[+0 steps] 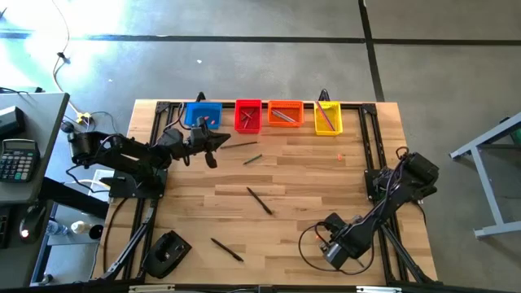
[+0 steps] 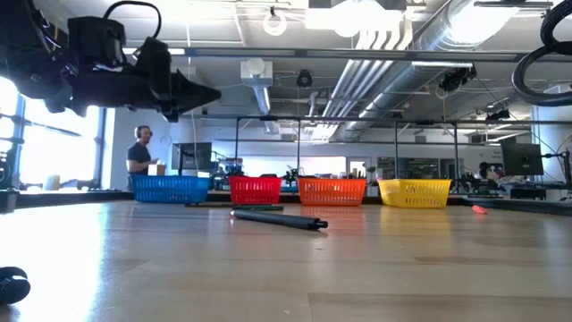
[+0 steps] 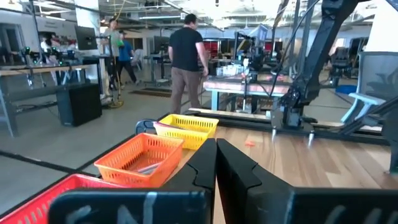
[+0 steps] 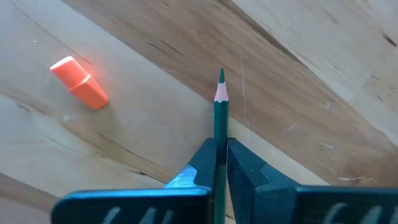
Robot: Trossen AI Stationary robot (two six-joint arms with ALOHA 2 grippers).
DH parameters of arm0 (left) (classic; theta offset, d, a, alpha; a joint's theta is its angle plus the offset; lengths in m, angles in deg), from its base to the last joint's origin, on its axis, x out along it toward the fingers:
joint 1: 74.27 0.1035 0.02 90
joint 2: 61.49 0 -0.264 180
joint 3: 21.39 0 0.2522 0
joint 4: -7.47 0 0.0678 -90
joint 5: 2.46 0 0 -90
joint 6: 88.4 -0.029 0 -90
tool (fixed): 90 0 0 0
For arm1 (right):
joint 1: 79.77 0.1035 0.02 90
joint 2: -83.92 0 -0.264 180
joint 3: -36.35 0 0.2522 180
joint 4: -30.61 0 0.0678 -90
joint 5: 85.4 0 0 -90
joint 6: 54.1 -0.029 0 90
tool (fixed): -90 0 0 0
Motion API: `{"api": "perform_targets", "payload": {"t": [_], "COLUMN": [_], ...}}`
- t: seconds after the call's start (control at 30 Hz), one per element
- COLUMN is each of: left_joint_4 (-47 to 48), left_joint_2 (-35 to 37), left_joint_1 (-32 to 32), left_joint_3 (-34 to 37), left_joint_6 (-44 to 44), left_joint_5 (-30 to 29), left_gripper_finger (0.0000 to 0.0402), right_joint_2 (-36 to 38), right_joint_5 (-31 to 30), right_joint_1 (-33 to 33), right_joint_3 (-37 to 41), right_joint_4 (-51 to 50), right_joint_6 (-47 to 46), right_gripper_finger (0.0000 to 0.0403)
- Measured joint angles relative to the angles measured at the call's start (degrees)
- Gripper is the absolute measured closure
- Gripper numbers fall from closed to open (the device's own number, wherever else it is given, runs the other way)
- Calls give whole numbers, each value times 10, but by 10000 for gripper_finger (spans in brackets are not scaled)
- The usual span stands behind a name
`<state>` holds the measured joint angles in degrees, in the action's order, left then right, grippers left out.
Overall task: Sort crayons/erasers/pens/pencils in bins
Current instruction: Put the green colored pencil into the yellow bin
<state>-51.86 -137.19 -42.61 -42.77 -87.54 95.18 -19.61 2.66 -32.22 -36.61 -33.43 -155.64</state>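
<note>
- While the right gripper (image 4: pixel 221 163) clamps a green pencil (image 4: pixel 220 118), tip jutting past its fingers, an eraser (image 4: pixel 79 81) lies nearby on the table (image 4: pixel 311 74).
- The left gripper (image 1: pixel 213 143), fingers together and empty, hovers before the blue bin (image 1: pixel 203 114).

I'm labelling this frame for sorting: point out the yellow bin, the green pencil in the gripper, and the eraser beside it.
yellow bin (image 1: pixel 327 119): high view, on its inside floor.
green pencil (image 4: pixel 220 118): right wrist view, on the painted shaft just below the sharpened tip.
eraser (image 4: pixel 79 82): right wrist view, on the middle of its orange-pink body.
</note>
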Motion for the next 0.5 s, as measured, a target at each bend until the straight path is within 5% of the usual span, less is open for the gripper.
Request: {"api": "perform_targets", "payload": {"t": [0.27, 0.5], "left_joint_4": [-5, -4], "left_joint_2": [0, 0], "left_joint_1": [2, 1], "left_joint_3": [0, 0], "left_joint_6": [-8, 4], "left_joint_5": [2, 2], "left_gripper_finger": [401, 401], "right_joint_2": [62, 137], "right_joint_5": [-59, -126], "right_joint_1": [-20, -110], "right_joint_3": [2, 1], "right_joint_4": [-5, -28], "right_joint_6": [15, 118], "right_gripper_finger": [396, 396]}}
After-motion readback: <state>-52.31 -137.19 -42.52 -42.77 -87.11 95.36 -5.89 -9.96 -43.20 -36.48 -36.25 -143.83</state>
